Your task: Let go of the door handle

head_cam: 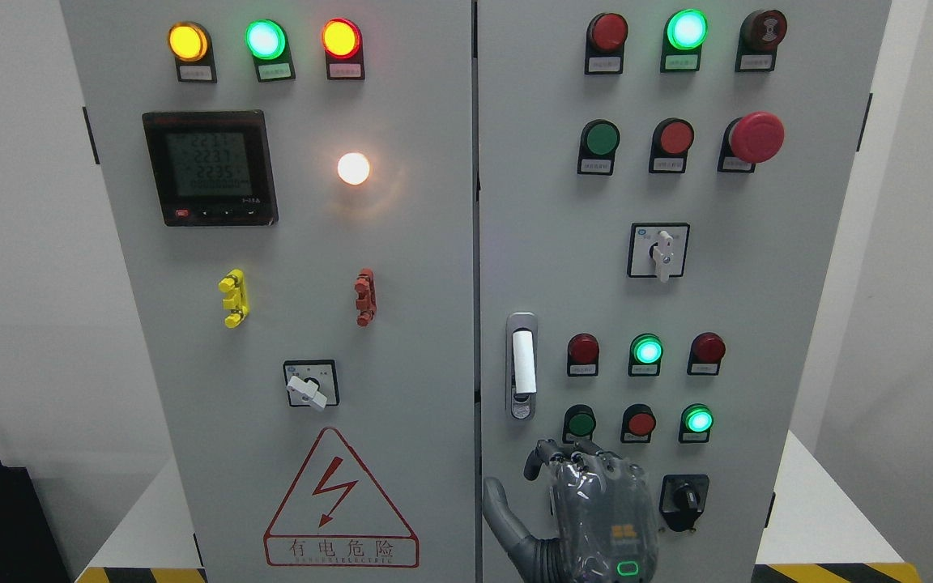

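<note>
So only one hand point(576, 506) is seen here, at the bottom edge just right of the middle, which makes it the right one. Nothing is held: the fingers point(564, 455) are loosely curled at the tips and the thumb point(503, 506) is stuck out to its left. The door handle point(522, 364) is found just above the hand, upright on the right cabinet door point(758, 283), clearly apart from the fingertips. A black rotary switch point(684, 500) is set just to the hand's right, and a high-voltage warning triangle point(341, 502) is stuck on off to its left.
</note>
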Robot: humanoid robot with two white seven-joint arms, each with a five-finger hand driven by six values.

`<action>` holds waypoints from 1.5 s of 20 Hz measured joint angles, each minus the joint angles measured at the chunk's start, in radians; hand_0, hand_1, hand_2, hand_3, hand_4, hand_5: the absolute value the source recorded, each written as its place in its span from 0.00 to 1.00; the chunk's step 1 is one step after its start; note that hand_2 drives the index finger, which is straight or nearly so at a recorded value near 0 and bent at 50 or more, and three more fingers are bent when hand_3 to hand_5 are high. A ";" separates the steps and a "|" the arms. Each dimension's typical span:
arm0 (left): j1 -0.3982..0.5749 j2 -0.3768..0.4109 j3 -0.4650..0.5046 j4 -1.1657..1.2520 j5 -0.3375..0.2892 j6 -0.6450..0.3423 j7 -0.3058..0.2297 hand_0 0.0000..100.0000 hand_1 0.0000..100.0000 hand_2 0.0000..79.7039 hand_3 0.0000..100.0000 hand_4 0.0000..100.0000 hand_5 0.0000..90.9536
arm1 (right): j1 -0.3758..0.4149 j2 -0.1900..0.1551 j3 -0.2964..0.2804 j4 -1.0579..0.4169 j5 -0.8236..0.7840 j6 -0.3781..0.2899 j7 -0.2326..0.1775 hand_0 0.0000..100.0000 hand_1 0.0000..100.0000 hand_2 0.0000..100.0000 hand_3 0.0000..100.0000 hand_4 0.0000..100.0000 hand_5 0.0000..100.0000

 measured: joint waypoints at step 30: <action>0.000 0.000 0.000 0.000 0.000 0.000 0.000 0.12 0.39 0.00 0.00 0.00 0.00 | -0.178 0.004 -0.005 0.032 0.084 0.109 0.199 0.38 0.06 1.00 1.00 1.00 0.98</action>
